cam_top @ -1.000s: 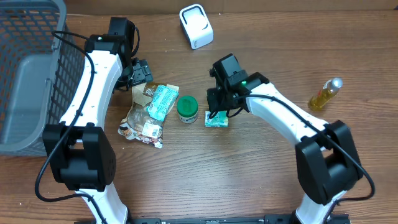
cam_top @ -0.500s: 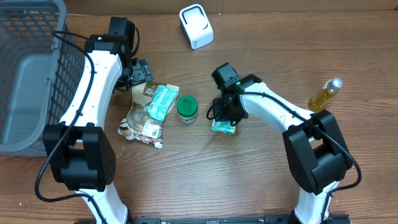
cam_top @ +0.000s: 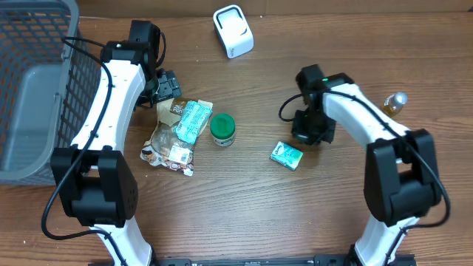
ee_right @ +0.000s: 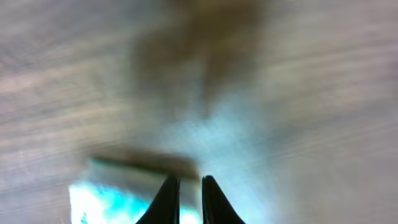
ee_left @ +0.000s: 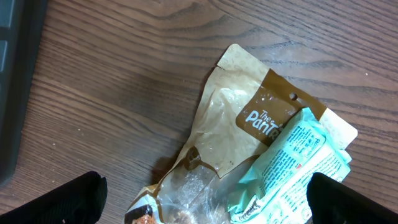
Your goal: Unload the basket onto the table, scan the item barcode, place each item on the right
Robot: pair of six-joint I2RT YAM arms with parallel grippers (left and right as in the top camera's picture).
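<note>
Teal packet (cam_top: 286, 155) lies flat on the wooden desk (cam_top: 244, 214), right of centre, near the right end effector (cam_top: 309, 130) but apart from it. That arm folds in from the desk's right edge, fingers (ee_right: 166, 198) nearly together on nothing. Left end effector (ee_left: 208, 202) hangs wide open, pointing down over the brown pouch (ee_left: 236, 130).

open table (cam_top: 222, 214) around packet (cam_top: 286, 156), jar (cam_top: 222, 128) leftward

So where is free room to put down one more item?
Bare wood lies along the near edge, in front of the snack bags and teal packet, and along the far edge right of the white scanner. It is crowded around the green-lidded jar, beside the bags.
</note>
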